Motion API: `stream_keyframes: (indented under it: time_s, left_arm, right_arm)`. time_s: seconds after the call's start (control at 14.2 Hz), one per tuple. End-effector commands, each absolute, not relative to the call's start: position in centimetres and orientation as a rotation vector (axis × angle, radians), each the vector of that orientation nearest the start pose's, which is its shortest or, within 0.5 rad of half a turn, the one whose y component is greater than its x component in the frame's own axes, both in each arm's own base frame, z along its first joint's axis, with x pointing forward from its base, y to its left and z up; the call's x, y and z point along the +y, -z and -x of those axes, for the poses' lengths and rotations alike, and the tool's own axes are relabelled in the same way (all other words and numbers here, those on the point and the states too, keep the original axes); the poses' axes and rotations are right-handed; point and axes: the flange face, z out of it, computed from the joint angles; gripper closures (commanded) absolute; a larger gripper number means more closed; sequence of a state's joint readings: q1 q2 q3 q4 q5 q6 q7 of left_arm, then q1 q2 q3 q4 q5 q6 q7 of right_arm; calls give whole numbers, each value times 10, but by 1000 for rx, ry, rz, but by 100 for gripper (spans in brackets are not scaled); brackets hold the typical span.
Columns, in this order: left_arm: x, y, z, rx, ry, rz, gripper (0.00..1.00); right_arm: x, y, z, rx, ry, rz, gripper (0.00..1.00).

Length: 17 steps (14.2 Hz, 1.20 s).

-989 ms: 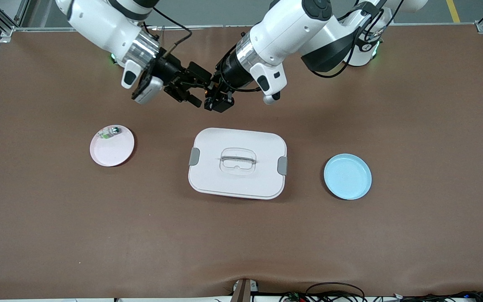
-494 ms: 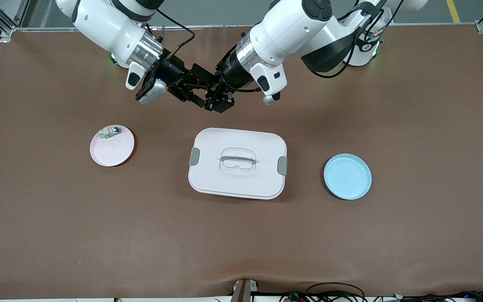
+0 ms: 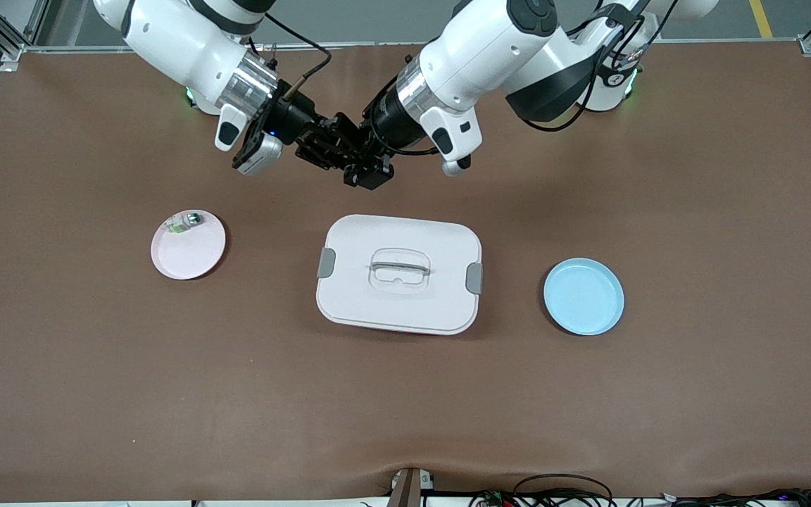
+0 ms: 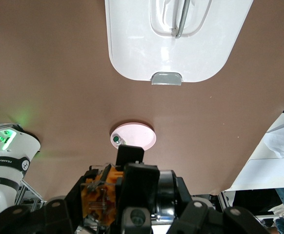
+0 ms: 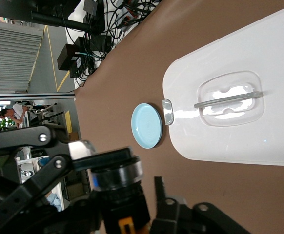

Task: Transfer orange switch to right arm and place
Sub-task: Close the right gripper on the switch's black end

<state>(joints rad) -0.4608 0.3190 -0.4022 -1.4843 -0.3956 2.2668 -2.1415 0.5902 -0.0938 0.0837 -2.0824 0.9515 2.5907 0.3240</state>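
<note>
- Brown mat covers the table; both arms reach in from their bases and meet in the air above the mat, over the strip between the bases and the white lidded box.
- Left gripper: fingers clamped on the orange switch. In the left wrist view the orange block sits between the black fingers.
- Right gripper: nose to nose with the left gripper, its fingers drawn in around the same switch; the right wrist view shows an orange sliver at the fingers. Whether they actually pinch it, cannot tell.
- Orange switch: up in the air at the junction of the two grippers, not on any dish.
- Pink plate: toward the right arm's end of the table, carrying a small green-and-clear part near its rim.
- Blue plate: toward the left arm's end, slightly nearer the front camera than the pink plate.
- White box lies between the two plates, lid on, grey latches at both ends.
</note>
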Motion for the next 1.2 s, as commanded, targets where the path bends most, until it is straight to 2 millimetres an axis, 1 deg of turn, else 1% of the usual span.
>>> stream_keyframes:
  time_s: [0.0, 0.07, 0.14, 0.21, 0.28, 0.35, 0.42, 0.49, 0.56, 0.64, 0.71, 0.92, 1.13]
  left_arm:
    - [-503, -568, -472, 1776, 568, -1858, 71]
    - [-503, -568, -472, 1776, 568, -1858, 71]
    - [-503, -568, -472, 1776, 568, -1858, 70]
    - [-503, -568, -472, 1776, 568, -1858, 65]
    - [-503, -568, -472, 1774, 568, -1859, 63]
    - [-503, -568, -472, 1774, 568, -1859, 59]
    - [-503, -568, -472, 1774, 568, -1859, 59]
    - [-503, -568, -472, 1774, 568, -1859, 52]
    - [-503, -569, -473, 1774, 567, -1856, 39]
    - [-503, -569, -473, 1773, 567, -1858, 23]
    - [-503, -569, -473, 1774, 567, -1856, 0]
    - [-503, -569, -473, 1776, 568, -1855, 0]
    - [-500, -570, -474, 1778, 565, -1855, 0]
  right_arm:
    - [351, -532, -456, 419, 119, 2211, 88]
    - [352, -535, -457, 427, 116, 2205, 100]
    - [354, -536, -457, 435, 96, 2203, 100]
    - [355, -539, -457, 434, 82, 2199, 100]
    - [355, -539, -458, 438, 74, 2200, 100]
    - [357, -537, -458, 442, 69, 2201, 100]
    - [357, -538, -459, 440, 71, 2199, 100]
    - [358, -538, -459, 440, 70, 2199, 100]
    - [358, -535, -460, 443, 66, 2203, 100]
    - [359, -534, -461, 444, 64, 2204, 100]
    - [360, -532, -462, 446, 62, 2206, 100]
    - [362, -528, -463, 447, 57, 2210, 100]
    - [364, -515, -467, 447, 50, 2233, 100]
